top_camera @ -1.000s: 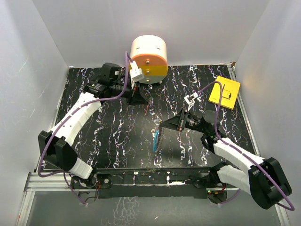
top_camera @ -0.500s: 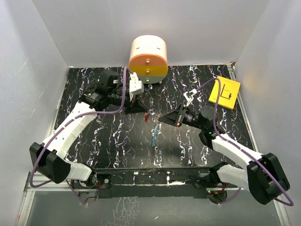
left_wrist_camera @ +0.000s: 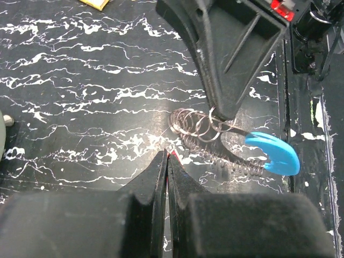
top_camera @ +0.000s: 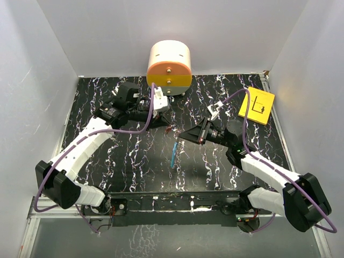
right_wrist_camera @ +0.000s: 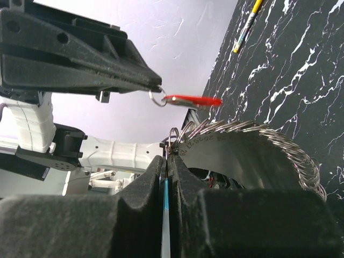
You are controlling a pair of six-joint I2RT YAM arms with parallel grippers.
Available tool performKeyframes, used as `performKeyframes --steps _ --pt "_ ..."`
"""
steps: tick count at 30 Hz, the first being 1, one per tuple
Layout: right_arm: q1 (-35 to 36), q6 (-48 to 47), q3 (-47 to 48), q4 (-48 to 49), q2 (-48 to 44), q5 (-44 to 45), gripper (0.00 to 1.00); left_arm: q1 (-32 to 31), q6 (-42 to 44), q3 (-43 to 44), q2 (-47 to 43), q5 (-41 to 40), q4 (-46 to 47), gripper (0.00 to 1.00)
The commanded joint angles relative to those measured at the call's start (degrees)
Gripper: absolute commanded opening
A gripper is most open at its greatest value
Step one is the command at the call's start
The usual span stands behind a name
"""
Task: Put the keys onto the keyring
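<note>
My left gripper [top_camera: 166,127] is shut on the tiny red key [top_camera: 170,130]; in the left wrist view only a red sliver [left_wrist_camera: 173,156] shows between my shut fingertips [left_wrist_camera: 161,161]. In the right wrist view the key [right_wrist_camera: 192,100] hangs by a small ring from the left gripper's tip. My right gripper [top_camera: 183,135] is shut on the keyring [top_camera: 173,155], whose blue band hangs down. The left wrist view shows its wire coil [left_wrist_camera: 207,131] and blue band [left_wrist_camera: 274,153]. The key's tip is close to the coil, a small gap apart.
A cream and orange cylinder [top_camera: 170,67] stands at the back middle of the black marbled table [top_camera: 118,156]. A yellow card [top_camera: 256,106] lies at the back right. White walls close in on the left, right and back.
My left gripper has shifted slightly forward with the red key, closer to the right gripper. My right gripper has shifted slightly left and back with the keyring.
</note>
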Motion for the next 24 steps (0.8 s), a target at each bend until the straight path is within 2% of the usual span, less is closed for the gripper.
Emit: performKeyframes --steps 1,24 --pt "0.9 3.2 3.7 5.7 0.6 1.9 0.08 -1.8 3.2 -0.3 -0.9 0.9 -1.5 0.0" --pt "1.4 6.4 5.0 7.6 3.4 3.4 0.08 -4.0 5.5 -1.7 -2.1 -0.3 -0.7 0.0"
